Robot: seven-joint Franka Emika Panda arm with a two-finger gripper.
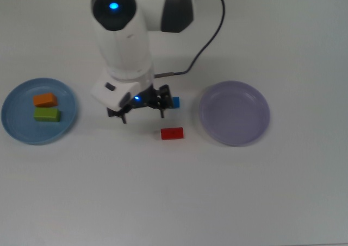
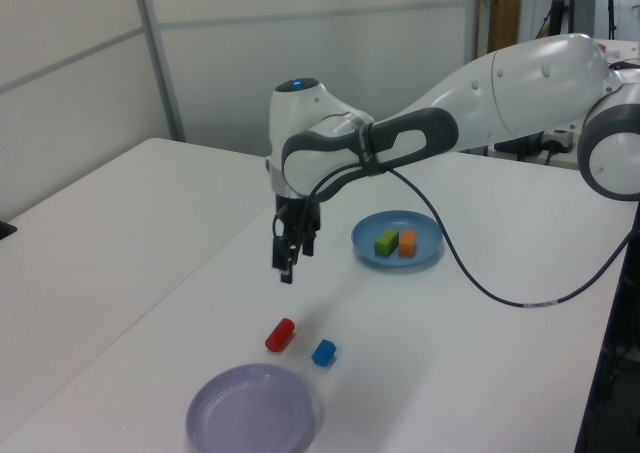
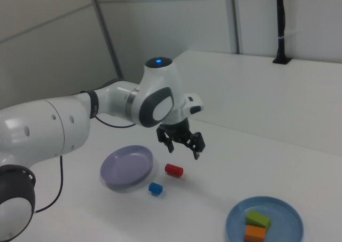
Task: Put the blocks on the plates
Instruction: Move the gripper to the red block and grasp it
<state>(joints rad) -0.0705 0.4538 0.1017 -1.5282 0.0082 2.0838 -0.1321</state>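
Reaching for the red and blue blocks with end effector (image 1: 142, 109) open and empty, hovering above the table (image 1: 174, 191).
Best lowered squarely over red block (image 1: 172, 133), an oblong brick below and just beside; small blue cube (image 1: 173, 102) alongside; lavender plate (image 1: 234, 113) beyond; orange (image 1: 44, 100) and green (image 1: 47, 114) bricks on blue plate (image 1: 16, 126), side by side.

White table (image 1: 174, 202) carries 2 plates, light blue (image 1: 13, 129) and lavender (image 1: 234, 113), plus red block (image 1: 172, 133) and blue cube (image 3: 155, 188).
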